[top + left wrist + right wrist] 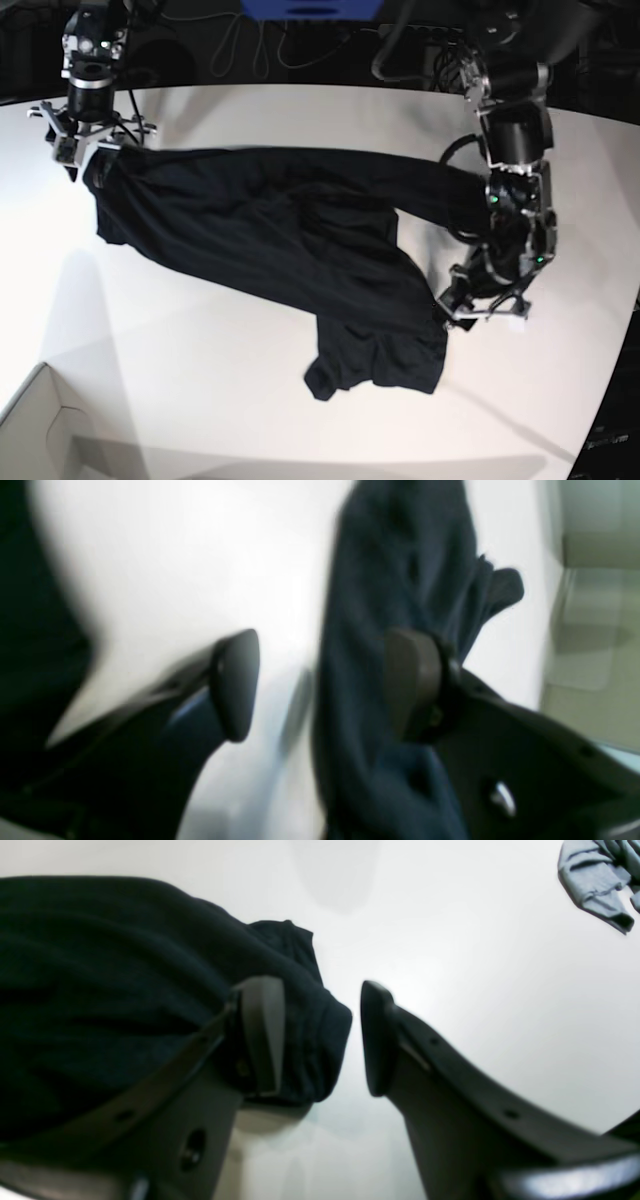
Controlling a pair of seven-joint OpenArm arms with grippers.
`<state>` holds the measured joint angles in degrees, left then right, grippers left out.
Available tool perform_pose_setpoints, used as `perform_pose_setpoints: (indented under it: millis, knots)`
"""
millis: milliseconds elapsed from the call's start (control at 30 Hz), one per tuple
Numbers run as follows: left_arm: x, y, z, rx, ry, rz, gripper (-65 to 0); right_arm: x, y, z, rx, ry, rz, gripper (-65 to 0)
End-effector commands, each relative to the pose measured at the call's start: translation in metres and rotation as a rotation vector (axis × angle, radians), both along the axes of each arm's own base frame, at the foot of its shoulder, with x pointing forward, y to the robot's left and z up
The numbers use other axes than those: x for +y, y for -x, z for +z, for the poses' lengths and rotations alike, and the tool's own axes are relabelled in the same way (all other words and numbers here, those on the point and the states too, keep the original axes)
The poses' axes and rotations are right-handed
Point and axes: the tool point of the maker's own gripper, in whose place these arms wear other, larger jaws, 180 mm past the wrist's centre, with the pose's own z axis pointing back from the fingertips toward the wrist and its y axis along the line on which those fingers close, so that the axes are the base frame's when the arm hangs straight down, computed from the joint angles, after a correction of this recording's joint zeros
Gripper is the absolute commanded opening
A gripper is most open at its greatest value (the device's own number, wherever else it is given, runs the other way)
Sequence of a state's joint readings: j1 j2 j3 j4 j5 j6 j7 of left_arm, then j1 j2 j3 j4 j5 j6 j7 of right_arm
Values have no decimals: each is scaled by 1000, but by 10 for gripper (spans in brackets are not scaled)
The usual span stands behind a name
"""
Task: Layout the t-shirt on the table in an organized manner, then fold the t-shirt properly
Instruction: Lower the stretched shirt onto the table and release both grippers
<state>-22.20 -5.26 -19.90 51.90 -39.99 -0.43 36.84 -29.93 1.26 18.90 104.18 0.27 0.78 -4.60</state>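
The black t-shirt (290,230) lies stretched and wrinkled across the white table (200,340), running from upper left to lower right. My right gripper (85,152) stands at the shirt's upper-left corner. In the right wrist view that gripper (320,1040) is open; a fold of the shirt (100,990) rests against one finger (262,1035) and stays clear of the other. My left gripper (480,308) is by the shirt's lower-right part. The blurred left wrist view shows it (322,685) open, with the shirt (400,570) running behind one finger (412,680).
A pale cardboard box corner (40,430) sits at the table's near left. The table's curved edge (610,370) runs down the right side. A crumpled greyish piece of fabric (595,880) shows far off in the right wrist view. Dark equipment and cables line the back.
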Motion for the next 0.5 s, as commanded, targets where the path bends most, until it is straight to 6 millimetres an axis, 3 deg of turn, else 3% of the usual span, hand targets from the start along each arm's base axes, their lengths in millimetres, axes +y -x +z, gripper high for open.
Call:
perform_pose_setpoints:
  millis: [0,200,267,367,400,467]
  knots:
    - [5,-14,10,-35,-36,12,-267,-3,-4,13,-43,28,4,-395]
    - [-22,-26,-13,-15,-135,-53,-288,-3,-4,12,-41,28,4,-395]
    - [-24,-27,-12,-19,-139,-59,-388,-3,-4,13,-43,28,4,-395]
    - [-21,-29,-10,-25,-144,-57,-625,-3,-6,14,-49,28,4,-395]
    - [-19,-30,-8,-27,-146,-57,-650,-4,-6,14,-49,30,4,-395]
    - [-10,-37,5,-61,-161,-48,-628,-4,-7,14,-49,29,4,-395]
